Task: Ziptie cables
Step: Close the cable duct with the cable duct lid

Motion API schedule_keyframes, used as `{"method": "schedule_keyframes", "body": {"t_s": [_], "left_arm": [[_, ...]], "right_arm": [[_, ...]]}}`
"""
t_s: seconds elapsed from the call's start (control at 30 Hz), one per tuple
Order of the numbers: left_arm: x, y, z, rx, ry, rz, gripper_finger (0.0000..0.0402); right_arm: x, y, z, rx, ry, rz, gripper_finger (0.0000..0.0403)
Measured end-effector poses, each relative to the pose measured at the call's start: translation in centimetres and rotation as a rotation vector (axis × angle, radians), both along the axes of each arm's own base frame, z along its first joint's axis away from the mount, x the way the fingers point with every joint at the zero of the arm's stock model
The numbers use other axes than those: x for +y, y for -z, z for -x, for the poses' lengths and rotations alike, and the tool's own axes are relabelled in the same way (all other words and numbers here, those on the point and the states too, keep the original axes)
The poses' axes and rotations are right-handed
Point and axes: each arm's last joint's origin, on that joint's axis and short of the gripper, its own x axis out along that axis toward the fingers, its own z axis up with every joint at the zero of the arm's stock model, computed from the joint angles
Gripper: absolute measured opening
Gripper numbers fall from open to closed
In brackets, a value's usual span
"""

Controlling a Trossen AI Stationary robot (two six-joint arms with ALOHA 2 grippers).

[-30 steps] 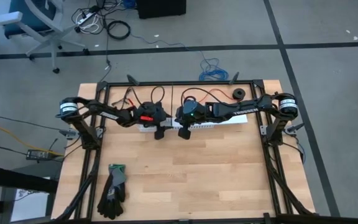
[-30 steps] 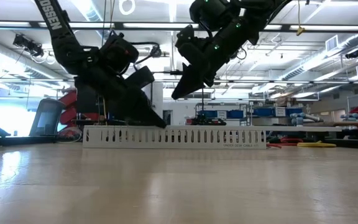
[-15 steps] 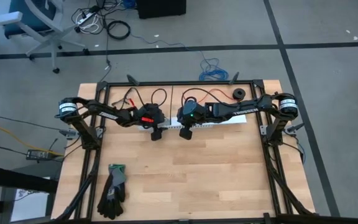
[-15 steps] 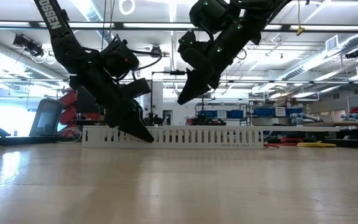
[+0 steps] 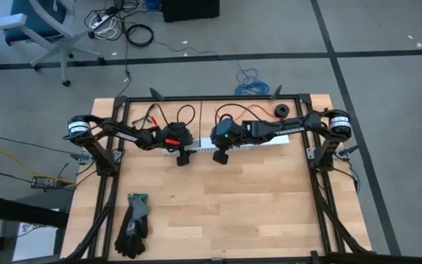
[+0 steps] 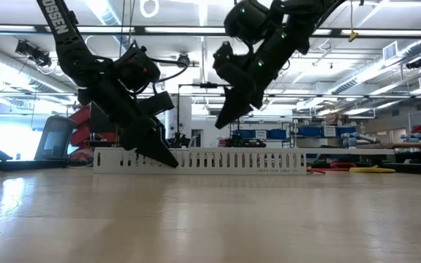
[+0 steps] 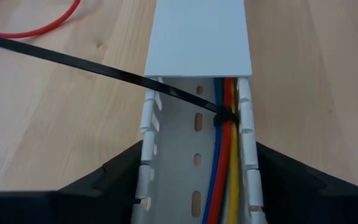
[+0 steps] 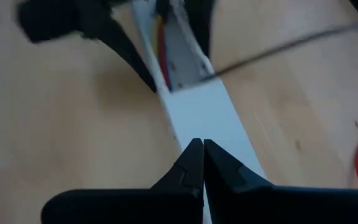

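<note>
The cables (image 7: 225, 168) run lengthwise inside the channel (image 7: 197, 81), centre frame. The left gripper (image 7: 197, 186) straddles it, fingers spread wide, closing on its side walls. The right gripper (image 8: 202, 163) hangs closed and empty above.

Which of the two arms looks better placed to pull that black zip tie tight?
Probably the right gripper: it hangs free, shut and empty, above the white slotted plastic channel. The left gripper straddles that channel, steadying it beside the black zip tie.

Grey floor (image 5: 387, 81) crossed by dark seams surrounds the wooden table (image 5: 218, 205). An office chair (image 5: 42, 29) and loose cords (image 5: 116, 26) lie beyond it. Ceiling strip lights (image 6: 386, 31) illuminate distant workbenches (image 6: 386, 146).
</note>
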Motion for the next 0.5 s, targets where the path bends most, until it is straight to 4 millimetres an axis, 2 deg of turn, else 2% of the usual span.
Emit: {"method": "schedule_keyframes", "body": {"t_s": [0.2,0.27,0.33,0.5], "left_arm": [[0.0,0.0,0.0,-0.006,0.001,-0.001,0.0241],[0.0,-0.1,0.0,-0.009,0.001,-0.002,0.0239],[0.0,-0.1,-0.1,-0.013,0.001,-0.003,0.0239],[0.0,-0.1,-0.1,-0.017,-0.002,-0.003,0.0239]], "right_arm": [[-1.5,2.0,1.3,0.044,0.119,-0.072,0.0000],[-2.2,2.6,1.2,0.015,0.146,-0.102,0.0000],[-2.9,3.4,0.1,-0.045,0.090,-0.169,0.0000],[-4.7,5.9,-4.5,-0.098,-0.031,-0.263,0.0000]]}}
